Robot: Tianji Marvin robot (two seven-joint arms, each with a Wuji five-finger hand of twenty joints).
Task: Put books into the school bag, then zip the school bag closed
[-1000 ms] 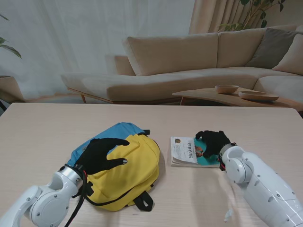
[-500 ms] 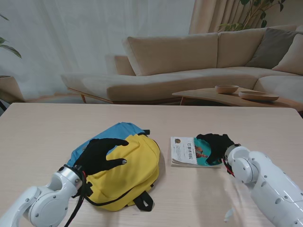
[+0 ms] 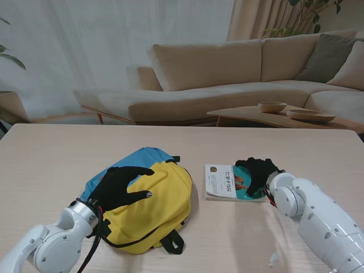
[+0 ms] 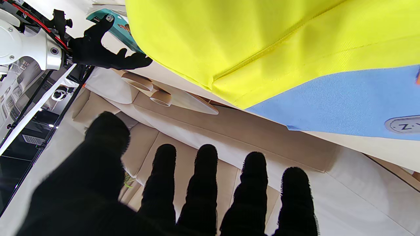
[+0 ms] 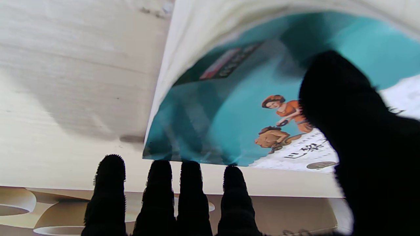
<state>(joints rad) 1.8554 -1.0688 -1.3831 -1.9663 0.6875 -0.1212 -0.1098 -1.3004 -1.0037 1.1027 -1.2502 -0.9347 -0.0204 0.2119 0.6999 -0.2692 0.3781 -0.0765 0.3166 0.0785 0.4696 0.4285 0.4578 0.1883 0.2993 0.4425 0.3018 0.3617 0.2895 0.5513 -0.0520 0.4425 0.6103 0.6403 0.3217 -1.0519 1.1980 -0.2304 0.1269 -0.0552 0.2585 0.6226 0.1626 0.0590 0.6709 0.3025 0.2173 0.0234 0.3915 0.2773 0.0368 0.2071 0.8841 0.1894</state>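
Stand view: bag [image 3: 145,196] lies flat, yellow side up, blue panel far side, left of centre on table [image 3: 51,159]. Left hand [image 3: 122,186] is held palm-sideways at bag w/ fingers spread, holding nothing; prob just pinning it so it won't slide. Book [image 3: 227,182] lies flat just right of bag, small gap between. Right hand [image 3: 257,173] sits over book's right part, fingers curled at the far-right edge; looks like it's working a grip on the cover/edge, book not lifted. Bag opening not visible, can't tell if zip is undone. Left wrist view: fingers [image 4: 205,183] apart, nothing between them, yellow/blue bag [image 4: 262,49] fabric close to palm; contact itself not shown here. Right hand [image 4: 105,52] and a teal bit of book [image 4: 123,26] seen past the bag. Right wrist view: book [image 5: 229,108] cover bows up, thumb [image 5: 354,131] on teal cover, four fingertips [image 5: 192,183] at the book's edge, so partly closed on the edge; firm pinch or not, can't tell.
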